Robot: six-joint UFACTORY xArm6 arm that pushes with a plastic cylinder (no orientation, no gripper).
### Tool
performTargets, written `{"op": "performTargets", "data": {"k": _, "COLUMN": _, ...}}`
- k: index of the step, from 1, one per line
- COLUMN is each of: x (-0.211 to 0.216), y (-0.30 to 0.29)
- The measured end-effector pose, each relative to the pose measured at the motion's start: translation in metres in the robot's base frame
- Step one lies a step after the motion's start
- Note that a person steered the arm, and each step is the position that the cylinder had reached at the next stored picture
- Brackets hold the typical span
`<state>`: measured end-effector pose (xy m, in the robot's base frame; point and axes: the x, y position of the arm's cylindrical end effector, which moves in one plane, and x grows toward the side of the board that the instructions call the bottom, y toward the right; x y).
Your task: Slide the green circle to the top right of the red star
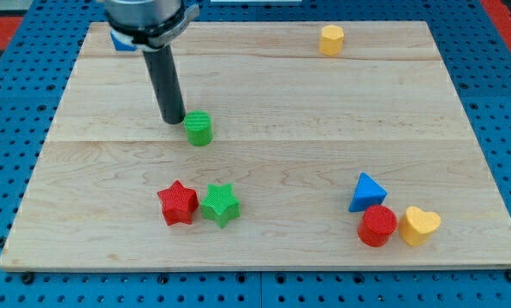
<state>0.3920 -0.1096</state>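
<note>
1. Camera view shows a pale wooden board [264, 154] lying on a blue pegboard surface [7, 154], with small coloured blocks spread over the board.
2. I carry no pincer at all, only a straight dark rod, so nothing is opened, closed or held; my tip [173, 121] rests on the board in its upper left part.
3. My tip stands just to the view's left of the green circle [199, 128], very close to it; whether the two touch cannot be told.
4. The green circle sits left of the board's centre, well above the red star [178, 203] and slightly to its right.
5. The red star lies near the view's bottom, left of centre, with the green star [220, 204] right beside it on the view's right; the two appear to touch.
6. At the lower right sits a cluster: a blue triangle [367, 192] on top, a red circle [377, 226] below it, and a yellow heart [419, 225] to the right of the red circle.
7. A yellow block [330, 39], roughly hexagonal, stands alone near the view's top, right of centre.
8. A blue block [121, 42] peeks out at the top left, mostly hidden behind my arm, so its shape cannot be made out.
</note>
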Motion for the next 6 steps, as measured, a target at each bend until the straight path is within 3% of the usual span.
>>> {"op": "performTargets", "data": {"k": 1, "x": 0.017, "y": 0.019}}
{"op": "performTargets", "data": {"k": 2, "x": 0.076, "y": 0.025}}
{"op": "performTargets", "data": {"k": 3, "x": 0.092, "y": 0.025}}
{"op": "performTargets", "data": {"k": 4, "x": 0.071, "y": 0.053}}
{"op": "performTargets", "data": {"k": 6, "x": 0.087, "y": 0.078}}
